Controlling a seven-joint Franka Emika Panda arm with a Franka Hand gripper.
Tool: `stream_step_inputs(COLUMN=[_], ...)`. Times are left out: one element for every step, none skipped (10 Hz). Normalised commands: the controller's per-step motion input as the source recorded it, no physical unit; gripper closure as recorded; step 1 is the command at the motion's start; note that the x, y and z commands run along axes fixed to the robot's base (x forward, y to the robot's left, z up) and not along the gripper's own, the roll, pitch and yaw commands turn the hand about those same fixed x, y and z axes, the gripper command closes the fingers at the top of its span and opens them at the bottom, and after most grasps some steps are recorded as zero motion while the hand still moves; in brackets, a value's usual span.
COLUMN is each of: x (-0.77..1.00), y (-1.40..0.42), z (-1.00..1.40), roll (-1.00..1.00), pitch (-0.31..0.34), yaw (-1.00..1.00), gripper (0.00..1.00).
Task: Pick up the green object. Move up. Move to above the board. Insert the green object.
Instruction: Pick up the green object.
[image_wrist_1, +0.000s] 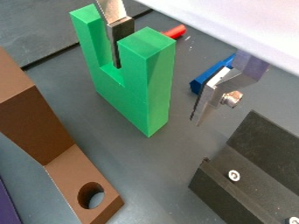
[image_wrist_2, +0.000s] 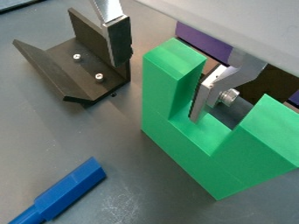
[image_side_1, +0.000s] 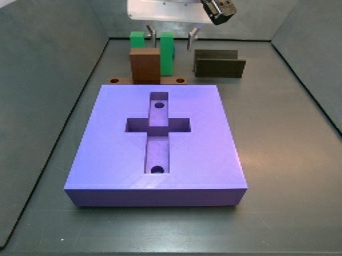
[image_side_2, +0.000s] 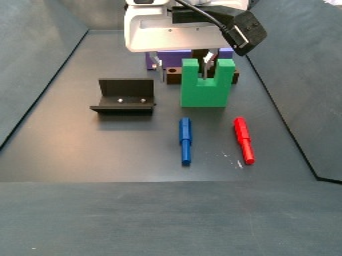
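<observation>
The green object (image_wrist_1: 138, 83) is a bright green U-shaped block standing on the floor with its prongs up; it shows in both wrist views (image_wrist_2: 216, 140) and both side views (image_side_1: 170, 56) (image_side_2: 207, 86). My gripper (image_wrist_1: 158, 87) (image_wrist_2: 160, 87) is low over it and open, straddling one prong. One finger (image_wrist_1: 115, 33) sits in the slot and the other (image_wrist_1: 208, 101) stands off the prong's outer face with a gap. The board (image_side_1: 160, 135) is a large purple slab with a cross-shaped recess and lies beside the block. In a side view (image_side_2: 168, 62) only a sliver of it shows behind the gripper (image_side_2: 207, 62).
A brown-orange block (image_wrist_1: 35, 114) (image_side_1: 139, 62) stands close beside the green object. The dark fixture (image_wrist_2: 76, 61) (image_side_1: 218, 65) (image_side_2: 124, 97) is on the floor nearby. A blue piece (image_side_2: 186, 140) (image_wrist_2: 65, 197) and a red piece (image_side_2: 243, 140) (image_wrist_1: 176, 31) lie on the floor.
</observation>
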Motion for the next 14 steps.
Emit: stream_step_inputs(x=[0.00, 0.00, 0.00, 0.00, 0.00, 0.00, 0.00, 0.00, 0.00, 0.00, 0.00, 0.00, 0.00, 0.00], y=[0.00, 0.00, 0.00, 0.00, 0.00, 0.00, 0.00, 0.00, 0.00, 0.00, 0.00, 0.00, 0.00, 0.00], z=[0.00, 0.00, 0.00, 0.00, 0.00, 0.00, 0.00, 0.00, 0.00, 0.00, 0.00, 0.00, 0.00, 0.00], roll=[0.00, 0.00, 0.00, 0.00, 0.00, 0.00, 0.00, 0.00, 0.00, 0.00, 0.00, 0.00, 0.00, 0.00], pitch=[0.000, 0.000, 0.000, 0.000, 0.000, 0.000, 0.000, 0.000, 0.000, 0.000, 0.000, 0.000, 0.000, 0.000], yaw=[0.00, 0.00, 0.00, 0.00, 0.00, 0.00, 0.00, 0.00, 0.00, 0.00, 0.00, 0.00, 0.00, 0.00], gripper=[0.00, 1.00, 1.00, 1.00, 1.00, 1.00, 1.00, 1.00, 1.00, 1.00, 1.00, 1.00, 1.00, 1.00])
